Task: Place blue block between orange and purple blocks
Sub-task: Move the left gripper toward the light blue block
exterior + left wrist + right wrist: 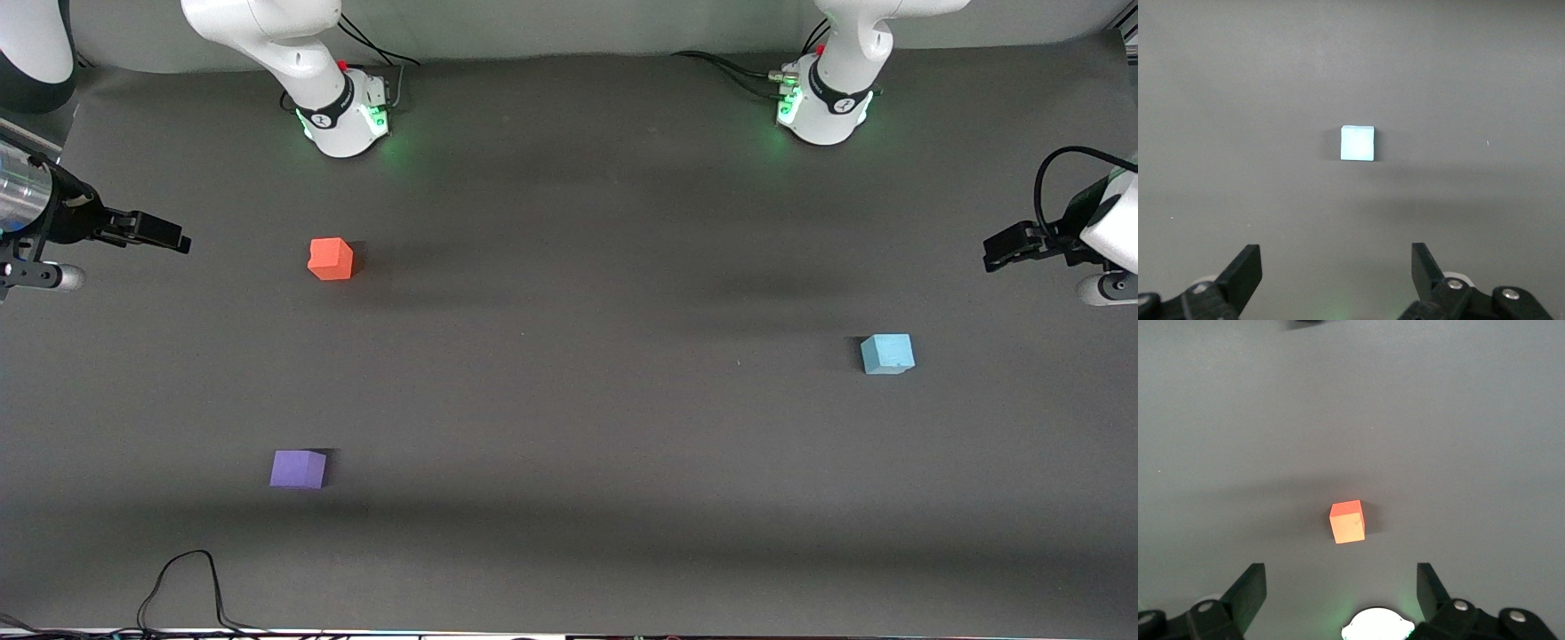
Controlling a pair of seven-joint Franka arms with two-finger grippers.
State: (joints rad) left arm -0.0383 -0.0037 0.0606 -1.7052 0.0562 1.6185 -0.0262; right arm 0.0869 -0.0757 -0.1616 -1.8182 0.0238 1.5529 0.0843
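The blue block (887,354) lies on the grey table toward the left arm's end; it also shows in the left wrist view (1357,143). The orange block (331,259) lies toward the right arm's end, and shows in the right wrist view (1347,522). The purple block (298,468) lies nearer the front camera than the orange one. My left gripper (1000,251) hangs open and empty in the air at the table's left-arm end; its fingers (1245,273) stand wide apart. My right gripper (169,236) hangs open and empty at the right-arm end.
Both arm bases (347,116) (822,111) stand along the table's edge farthest from the front camera. A black cable (182,587) loops on the table's nearest edge, closer to the front camera than the purple block. The right arm's base also shows in the right wrist view (1377,627).
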